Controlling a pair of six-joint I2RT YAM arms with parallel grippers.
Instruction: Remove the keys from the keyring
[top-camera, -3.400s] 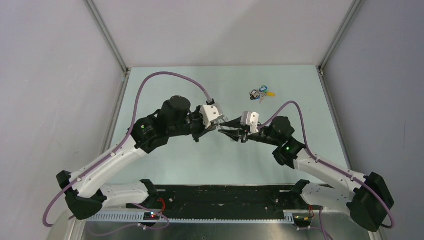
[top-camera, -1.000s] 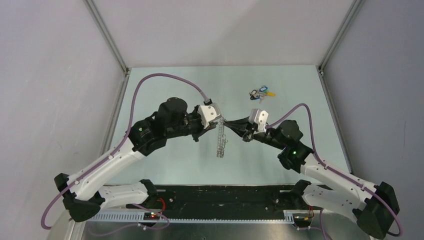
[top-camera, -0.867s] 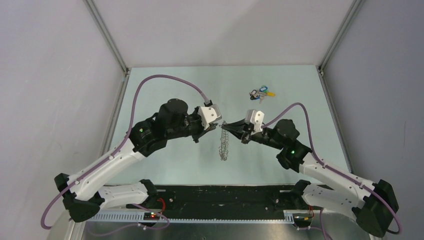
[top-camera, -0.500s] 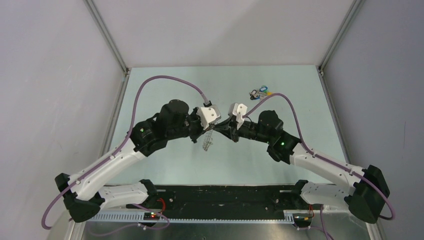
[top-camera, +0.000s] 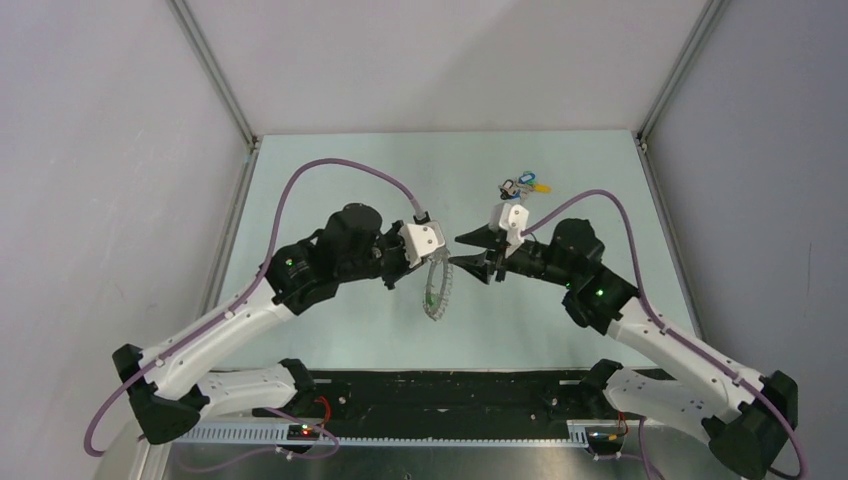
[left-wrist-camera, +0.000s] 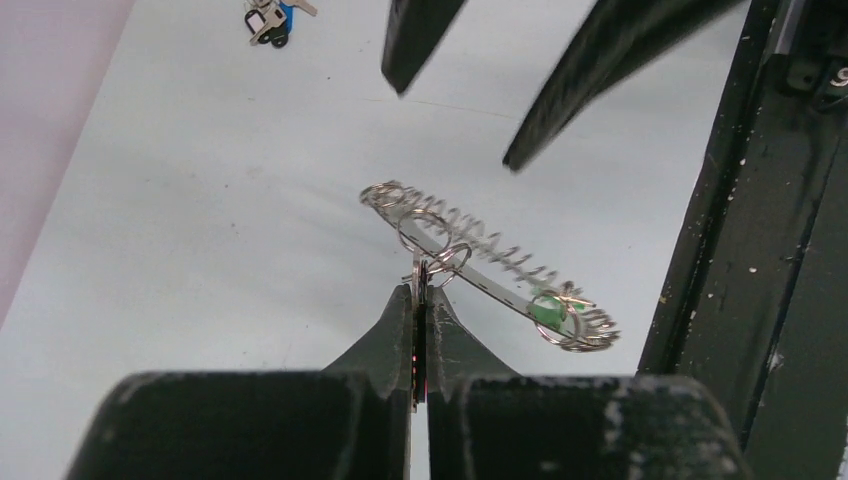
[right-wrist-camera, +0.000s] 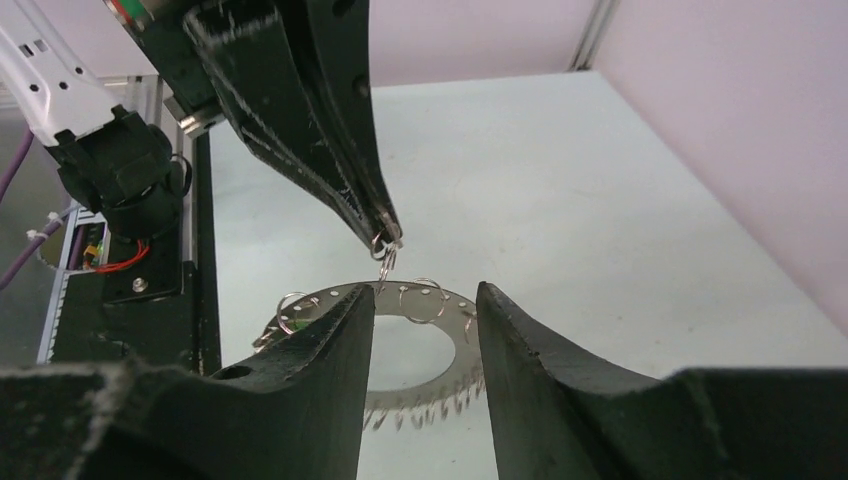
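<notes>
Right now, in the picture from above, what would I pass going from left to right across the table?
Left arm → keyring → right gripper → small bunch of blue and yellow keys.

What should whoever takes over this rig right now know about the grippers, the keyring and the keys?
Left gripper: shut on a small loop of the keyring, which hangs from it above the table.
Right gripper: open, holding nothing, fingers pointed at the ring but apart from it.
Keys: the green key sits at the ring's low end; the other key cannot be made out.
Done: ring lifted. Left: take the keys off; none seen off yet.
</notes>
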